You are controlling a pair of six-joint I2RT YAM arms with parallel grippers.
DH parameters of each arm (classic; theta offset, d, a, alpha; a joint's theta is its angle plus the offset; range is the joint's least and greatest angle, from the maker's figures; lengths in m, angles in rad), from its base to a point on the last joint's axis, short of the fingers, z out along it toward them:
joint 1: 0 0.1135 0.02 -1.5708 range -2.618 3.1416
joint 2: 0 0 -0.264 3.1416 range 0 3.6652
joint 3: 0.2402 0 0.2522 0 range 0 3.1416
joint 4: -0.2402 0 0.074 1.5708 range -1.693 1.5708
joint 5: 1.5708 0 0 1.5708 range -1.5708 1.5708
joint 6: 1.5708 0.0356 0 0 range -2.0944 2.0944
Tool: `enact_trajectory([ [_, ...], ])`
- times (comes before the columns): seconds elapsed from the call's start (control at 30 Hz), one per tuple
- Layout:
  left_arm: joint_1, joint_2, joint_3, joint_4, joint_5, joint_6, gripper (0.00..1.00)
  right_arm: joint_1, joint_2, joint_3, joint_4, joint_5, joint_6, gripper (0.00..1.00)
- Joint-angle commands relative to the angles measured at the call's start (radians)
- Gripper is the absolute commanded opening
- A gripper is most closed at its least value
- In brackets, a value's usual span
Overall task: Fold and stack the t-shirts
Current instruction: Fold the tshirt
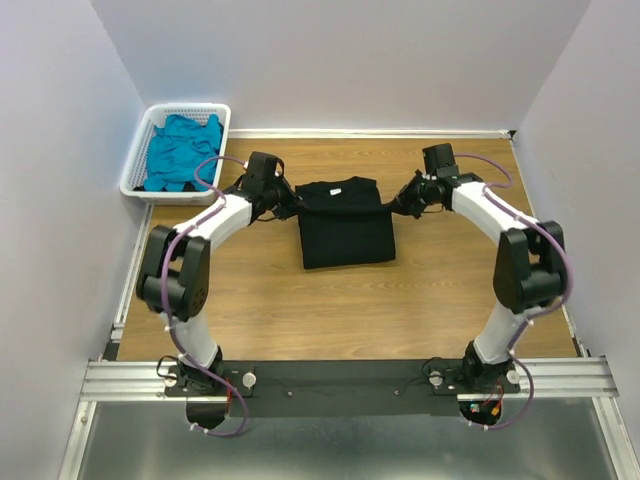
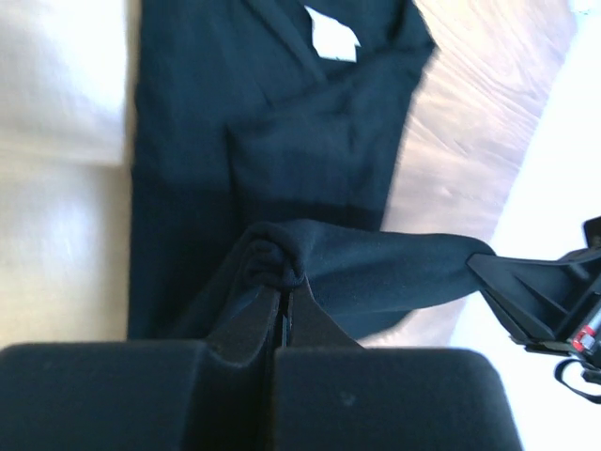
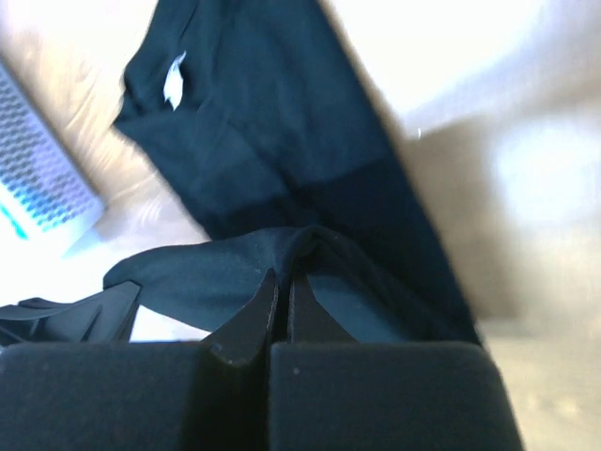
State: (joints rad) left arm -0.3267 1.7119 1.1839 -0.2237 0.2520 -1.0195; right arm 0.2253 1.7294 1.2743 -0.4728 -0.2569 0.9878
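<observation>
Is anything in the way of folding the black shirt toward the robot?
Nothing visible. Left gripper and right gripper pinch a raised edge across the middle of the black shirt; the teal shirt lies off in the basket.

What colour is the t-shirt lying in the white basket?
Teal-blue; the t-shirt shows best in the top external view.

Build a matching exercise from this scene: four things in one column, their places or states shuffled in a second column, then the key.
Things
1. black t-shirt
2. teal t-shirt
3. basket
4. left gripper

Places or states
A. crumpled inside the basket
B. shut on a bunched edge of the black t-shirt
C. white, standing at the far left corner
D. lying in the middle of the table

Pairs: 1-D, 2-A, 3-C, 4-B
</observation>
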Motion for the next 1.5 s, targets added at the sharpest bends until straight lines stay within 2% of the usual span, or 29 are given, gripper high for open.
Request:
enact_trajectory([
  [0.0,0.086,0.121,0.063,0.003,-0.066,0.098,0.0,-0.06,0.16,0.101,0.022,0.091,-0.092,0.01],
  [0.33,0.112,0.192,-0.006,0.124,-0.031,0.075,0.0,-0.06,0.28,0.186,0.092,0.038,-0.211,0.01],
  [0.7,0.118,0.164,-0.141,0.25,-0.062,0.044,0.0,-0.06,0.329,0.155,0.23,-0.071,-0.284,0.01],
  [0.83,0.118,0.19,-0.15,0.244,-0.046,0.045,0.0,-0.06,0.372,0.149,0.235,-0.1,-0.295,0.01],
  [1.0,0.118,0.195,-0.193,0.231,-0.017,0.048,0.0,-0.06,0.389,0.065,0.237,-0.125,-0.278,0.01],
  [1.13,0.112,0.154,-0.26,0.19,-0.023,0.076,0.0,-0.058,0.325,-0.071,0.235,-0.123,-0.261,0.01],
  [1.23,0.088,0.103,-0.309,0.141,-0.039,0.119,0.0,-0.05,0.219,-0.212,0.234,-0.128,-0.241,0.01],
  [1.33,0.057,0.034,-0.383,0.1,-0.022,0.159,0.0,-0.021,0.066,-0.323,0.23,-0.12,-0.219,0.01],
  [1.47,0.018,-0.136,-0.527,0.06,-0.029,0.177,0.0,0.015,-0.131,-0.507,0.215,-0.114,-0.176,0.01],
])
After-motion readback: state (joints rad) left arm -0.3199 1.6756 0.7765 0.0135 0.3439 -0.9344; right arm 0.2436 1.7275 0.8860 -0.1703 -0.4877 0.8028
